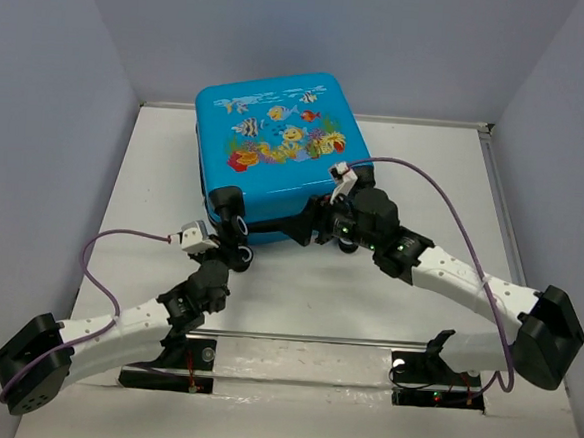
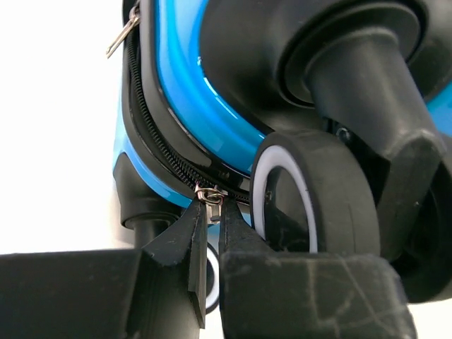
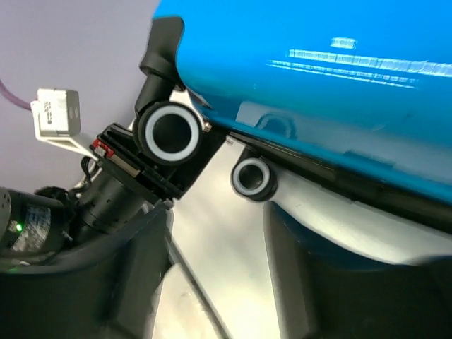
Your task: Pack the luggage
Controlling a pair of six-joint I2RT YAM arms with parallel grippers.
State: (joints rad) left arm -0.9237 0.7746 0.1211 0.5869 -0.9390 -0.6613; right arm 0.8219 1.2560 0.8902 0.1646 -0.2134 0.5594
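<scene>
Lying flat at the upper middle of the white bench, the luggage is a bright-blue hard-shell case, closed, with its cartoon fish print facing up. Its wheeled end points toward the bottom of the overhead frame, where both arms are mounted.

The left arm reaches up from the lower left to the case's near left corner. In its wrist view, the left hand is clenched: the two black fingertips pinch a small metal zipper pull between them. The pull sits on the black zipper track, which curves around the blue shell, just left of a black-and-white wheel that fills the right of that frame.

The right arm reaches in from the lower right to the case's near edge, close to the middle. The right hand is released, its fingers spread apart at the bottom of its wrist view with only bare bench between them. Above it runs the glossy blue shell, and at upper left a round wheel with a white ring shows beside the left arm's wrist.
</scene>
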